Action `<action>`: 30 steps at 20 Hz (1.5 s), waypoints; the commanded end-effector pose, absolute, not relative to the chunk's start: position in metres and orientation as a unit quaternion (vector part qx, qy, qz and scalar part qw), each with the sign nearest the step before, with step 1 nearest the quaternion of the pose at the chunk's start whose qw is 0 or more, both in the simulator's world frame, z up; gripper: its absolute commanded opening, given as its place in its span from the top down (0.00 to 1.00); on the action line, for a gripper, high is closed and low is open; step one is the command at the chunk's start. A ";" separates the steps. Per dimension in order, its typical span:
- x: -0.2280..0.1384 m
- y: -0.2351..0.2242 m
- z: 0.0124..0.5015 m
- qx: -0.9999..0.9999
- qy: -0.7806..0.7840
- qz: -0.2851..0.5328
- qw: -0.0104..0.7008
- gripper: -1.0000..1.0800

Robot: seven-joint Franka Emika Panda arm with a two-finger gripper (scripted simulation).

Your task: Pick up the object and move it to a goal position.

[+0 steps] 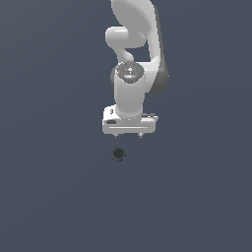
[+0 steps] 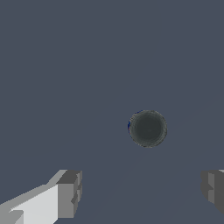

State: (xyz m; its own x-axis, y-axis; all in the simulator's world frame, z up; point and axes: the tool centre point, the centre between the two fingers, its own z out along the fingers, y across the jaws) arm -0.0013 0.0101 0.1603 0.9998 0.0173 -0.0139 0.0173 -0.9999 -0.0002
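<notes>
The object [image 1: 118, 154] is a small round near-black blob lying on the dark grey floor, just below my white gripper block in the exterior view and a little toward that view's left. My gripper [image 1: 128, 135] hangs above it, apart from it, with the fingers spread wide and nothing between them. In the wrist view the object [image 2: 148, 128] shows as a dark ball with a faint blue edge, ahead of the two grey fingertips [image 2: 70, 194], not between them. My gripper [image 2: 142, 192] is open and empty.
The floor [image 1: 49, 197] is a plain dark grey-blue surface all around. The white arm [image 1: 133, 49] rises behind the gripper. No goal marker shows in either view.
</notes>
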 end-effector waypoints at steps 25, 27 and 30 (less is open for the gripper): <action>0.006 -0.015 0.143 -0.998 -0.053 0.000 -0.016 0.04; 0.008 -0.017 0.134 -0.998 -0.069 0.000 -0.014 0.04; 0.010 -0.022 0.119 -0.995 -0.098 0.001 -0.012 0.04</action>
State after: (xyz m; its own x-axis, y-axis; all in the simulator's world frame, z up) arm 0.0090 -0.0192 0.1269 0.9861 0.1662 -0.0030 0.1662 -0.9858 0.0259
